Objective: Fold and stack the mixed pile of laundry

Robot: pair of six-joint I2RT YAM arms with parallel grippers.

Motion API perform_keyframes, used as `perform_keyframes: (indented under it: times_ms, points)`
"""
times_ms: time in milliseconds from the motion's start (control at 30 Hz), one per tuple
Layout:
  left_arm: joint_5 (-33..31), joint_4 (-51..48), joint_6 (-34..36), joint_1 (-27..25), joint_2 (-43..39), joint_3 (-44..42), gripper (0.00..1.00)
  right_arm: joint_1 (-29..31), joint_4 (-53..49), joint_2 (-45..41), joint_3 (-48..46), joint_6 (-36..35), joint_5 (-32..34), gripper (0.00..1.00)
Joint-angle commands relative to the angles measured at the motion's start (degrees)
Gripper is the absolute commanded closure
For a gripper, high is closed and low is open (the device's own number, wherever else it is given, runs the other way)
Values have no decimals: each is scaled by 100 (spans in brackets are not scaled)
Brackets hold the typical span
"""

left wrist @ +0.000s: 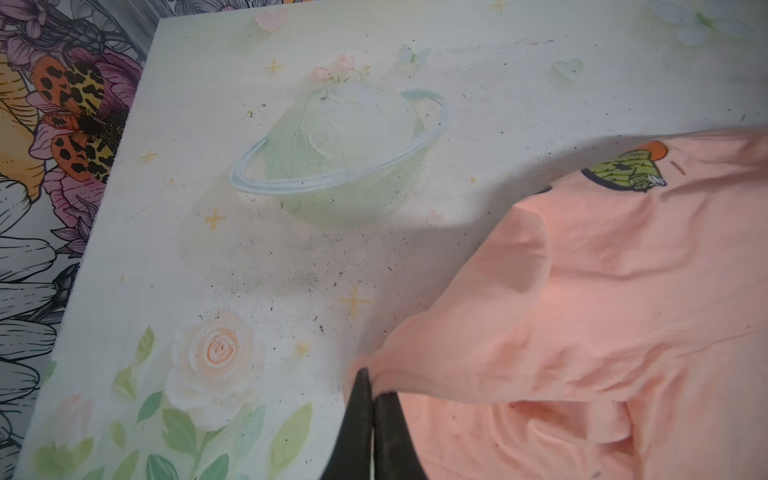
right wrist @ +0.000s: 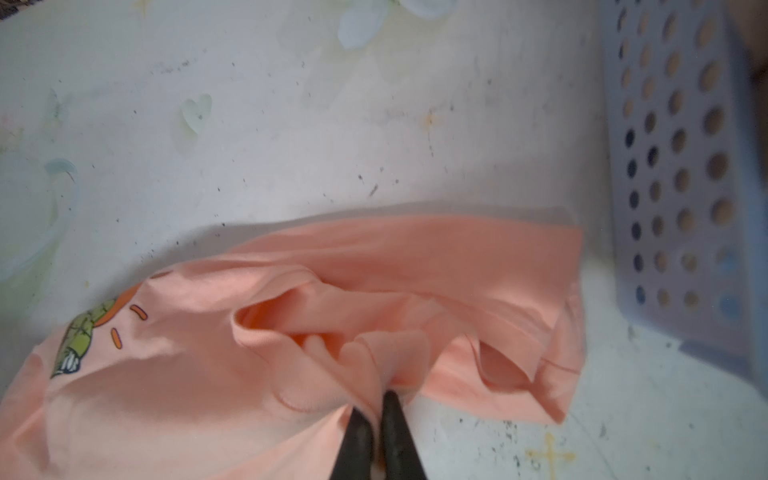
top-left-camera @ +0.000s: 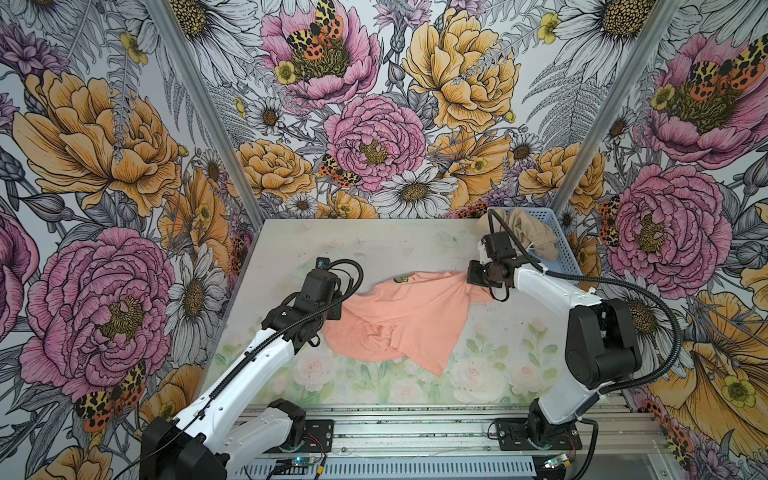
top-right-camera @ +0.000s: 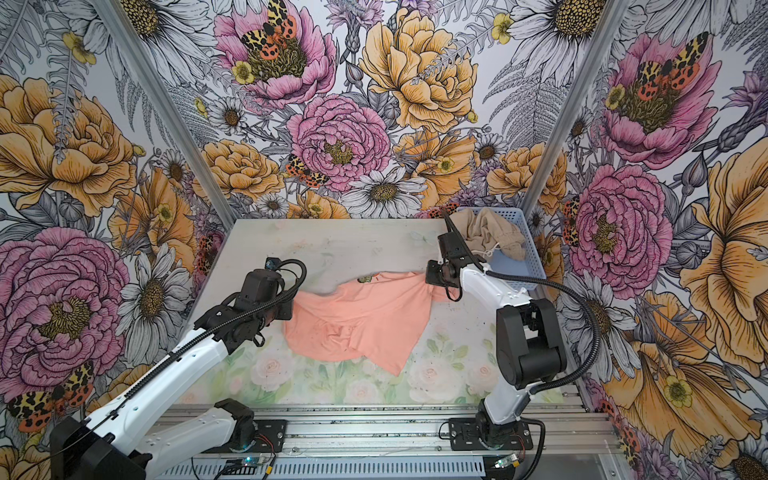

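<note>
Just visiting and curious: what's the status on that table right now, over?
Left gripper shut on salmon-peach T-shirt. Right gripper shut on its opposite side. Shirt crumpled, unfolded. Beige drawstring garment in light blue perforated basket.

The left arm point(top-left-camera: 257, 357) stretches low from its base toward the middle. The left tool point(left wrist: 373, 386) is pinched tight on an edge of the shirt point(left wrist: 623, 311). The right arm point(top-left-camera: 552, 291) bends sharply at the elbow and reaches inward. The right tool point(right wrist: 376, 401) grips bunched shirt cloth, jaws nearly together.

1 T-shirt point(top-left-camera: 407, 316), 1 tan garment point(top-left-camera: 534, 237), 1 basket point(top-left-camera: 563, 253).
</note>
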Motion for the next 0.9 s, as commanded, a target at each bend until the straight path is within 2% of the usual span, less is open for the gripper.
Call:
perform_keyframes:
  times_ms: [0,100,167,300,433,600,867]
  points:
    - [112,234,-81,-45,71,-71,100,25,-619,253,421,-323,-283,64]
    - [120,251,-110,-45,131,-82,100,268,-860,-188,13,-126,-539,47]
    - [129,274,-107,-56,158,-102,100,594,-930,-634,-587,117,-640,44]
    - [149,333,-107,-63,193,-125,100,1407,-894,-1368,-1780,882,-763,44]
    - [159,331,-82,-83,156,-98,100,2227,-756,-1852,-2555,1808,-549,45]
    - [186,327,-92,-99,97,-136,100,2524,-696,-2089,-2970,2508,-263,45]
    - [182,326,-150,-133,-91,-274,100,2981,-580,-1692,-3069,2923,-161,50]
